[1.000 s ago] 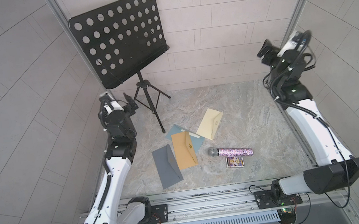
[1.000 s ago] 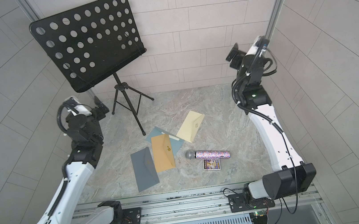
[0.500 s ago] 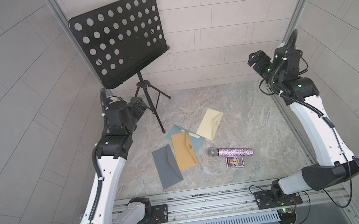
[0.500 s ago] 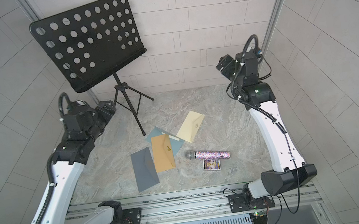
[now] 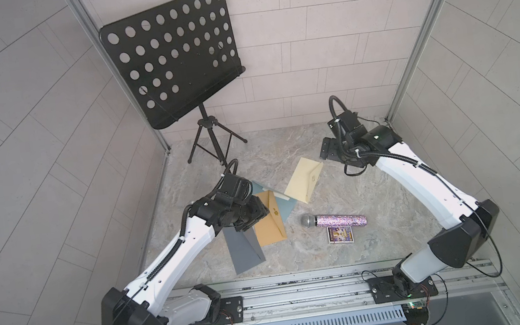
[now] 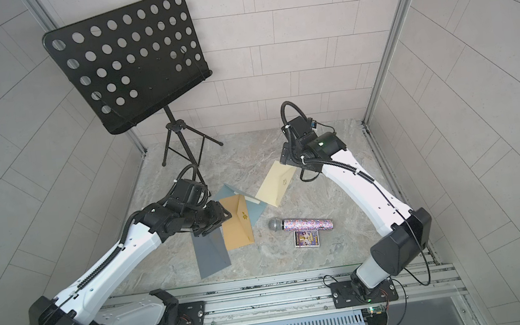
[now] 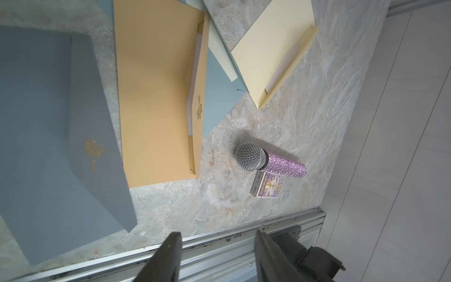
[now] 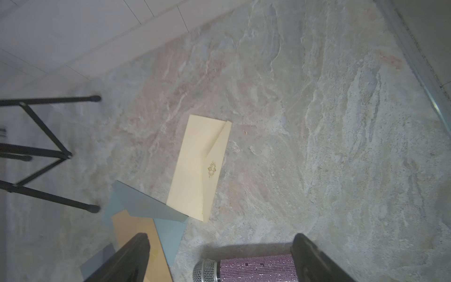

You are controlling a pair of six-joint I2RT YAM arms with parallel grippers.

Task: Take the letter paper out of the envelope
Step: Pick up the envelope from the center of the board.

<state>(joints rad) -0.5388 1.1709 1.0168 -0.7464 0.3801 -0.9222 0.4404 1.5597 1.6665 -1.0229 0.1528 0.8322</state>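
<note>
Both of my arms have come down from their raised poses of a second ago, while the envelopes lie just where they lay then. So nothing of the task is done yet; this is the approach.

Pale paper shows under the flaps of the blue and cream envelopes, and as a sliver under the half-lifted flap of the tan envelope, which lies flat on the worktop. I judge this to be the envelope meant, though the sliver is thin. Its one long edge sits just beside the grey envelope, and its flap side overlaps the blue envelope. The cream envelope rests on the blue one's far corner.

My left gripper now hangs above the grey and tan envelopes, fingers apart with nothing between them. My right gripper hangs near the cream envelope's far end, fingers spread wide and empty.

With the left so close, my next job is likely to pin the tan envelope while the other gripper draws the sheet out by its exposed edge. The flap is barely open, so catching paper and envelope together is the risk.

Farther off lie the glittery microphone and a small card box touching it; the music stand stands in the far corner.
</note>
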